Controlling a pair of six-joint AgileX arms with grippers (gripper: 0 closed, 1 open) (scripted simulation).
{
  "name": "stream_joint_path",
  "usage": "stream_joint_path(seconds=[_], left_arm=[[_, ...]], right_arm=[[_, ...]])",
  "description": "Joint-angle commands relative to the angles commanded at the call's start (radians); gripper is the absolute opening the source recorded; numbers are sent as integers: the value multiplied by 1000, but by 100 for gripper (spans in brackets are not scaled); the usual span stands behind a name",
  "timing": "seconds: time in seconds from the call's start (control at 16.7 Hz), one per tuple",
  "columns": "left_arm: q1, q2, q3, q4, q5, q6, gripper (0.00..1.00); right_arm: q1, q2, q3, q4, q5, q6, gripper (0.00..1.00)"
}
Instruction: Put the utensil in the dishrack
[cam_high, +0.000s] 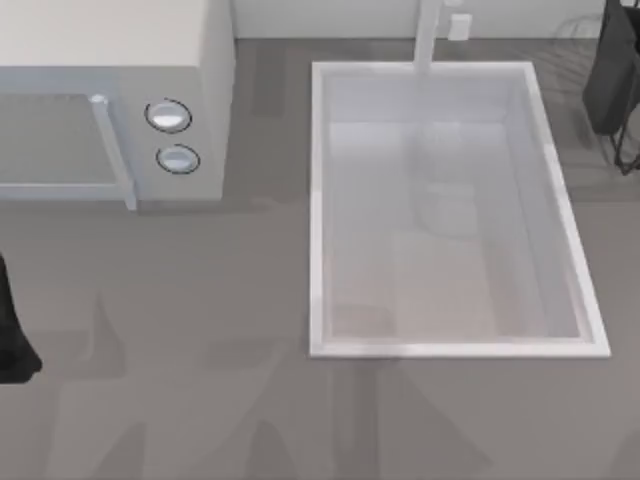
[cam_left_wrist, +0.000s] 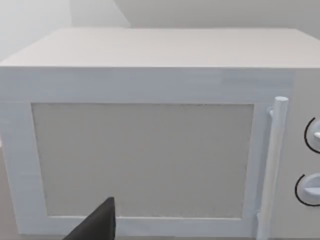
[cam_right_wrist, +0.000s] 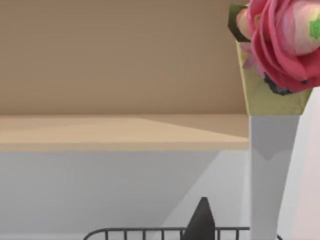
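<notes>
Only partly visible, the dishrack (cam_right_wrist: 150, 231) sits behind the right hand (cam_right_wrist: 201, 222).

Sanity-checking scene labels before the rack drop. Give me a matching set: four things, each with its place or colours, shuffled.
Things:
1. white box microwave with two round knobs
2. large white rectangular sink basin
3. thin dark-wire dishrack
4. rose-like flower

Place or colours:
A. top view's far right corner
B. white base, yellow band, red head
C. top view's far left
D. middle to right of the table

Pairs: 1-C, 2-D, 3-A, 4-B
</notes>
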Motion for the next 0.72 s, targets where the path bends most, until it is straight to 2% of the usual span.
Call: stream_joint_path(seconds=[0.18,0.72], left_arm=[[0,0,0,0,0,0,100],[0,0,0,0,0,0,100]], right_arm=[[43,149,-15,159,55,1,0],[258,656,-138,810,266,-4,0]])
